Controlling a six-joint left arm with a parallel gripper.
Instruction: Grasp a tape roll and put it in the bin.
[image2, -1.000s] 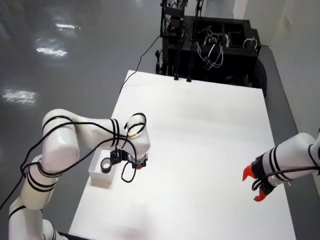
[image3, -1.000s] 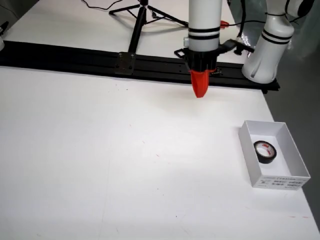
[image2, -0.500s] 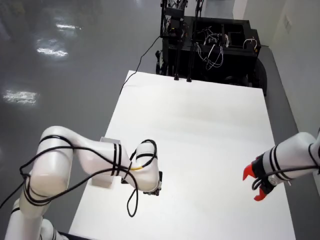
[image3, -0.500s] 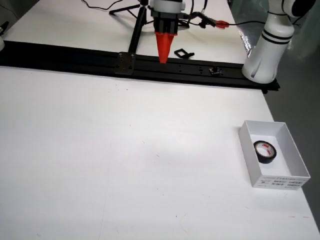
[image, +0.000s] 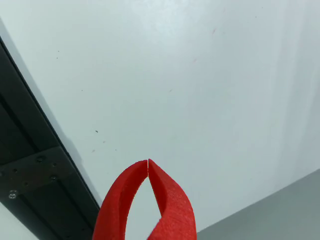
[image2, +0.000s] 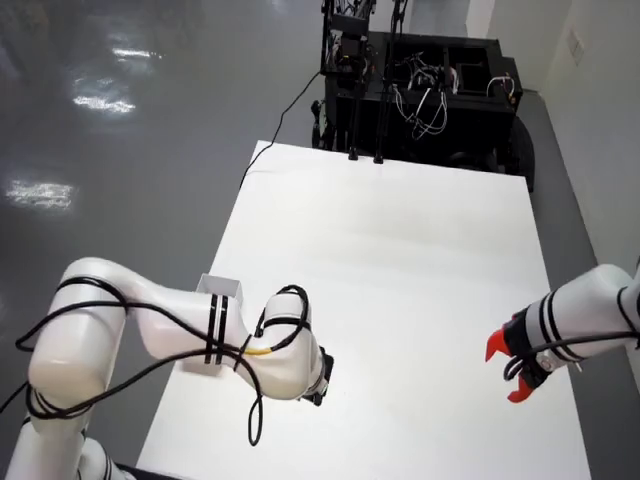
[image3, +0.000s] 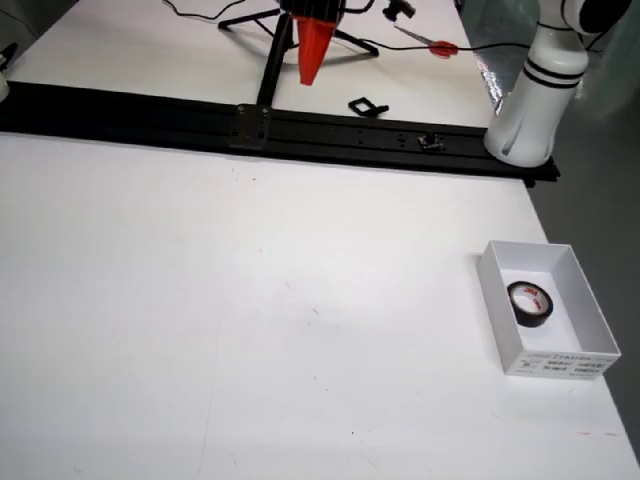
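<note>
A black tape roll (image3: 529, 302) lies inside the small white bin (image3: 560, 362) at the right of the side view. My gripper (image3: 308, 78) hangs far from it at the top of that view, red fingers pointing down over the black rail (image3: 300, 130). In the view that rides on the gripper, the two red fingertips touch at my gripper (image: 148, 161); it is shut with nothing between them, above bare white table. In the view from above, the bin (image2: 222, 288) is half hidden behind my white arm (image2: 285, 350), and my fingers are hidden under the wrist.
A second white arm with an open red gripper (image2: 507, 370) stands at the right in the view from above. The black rail (image: 30, 165) crosses the left of the gripper view. A tripod, cables and red scissors (image3: 430, 42) lie beyond the rail. A dark equipment rack (image2: 420, 80) stands behind the table.
</note>
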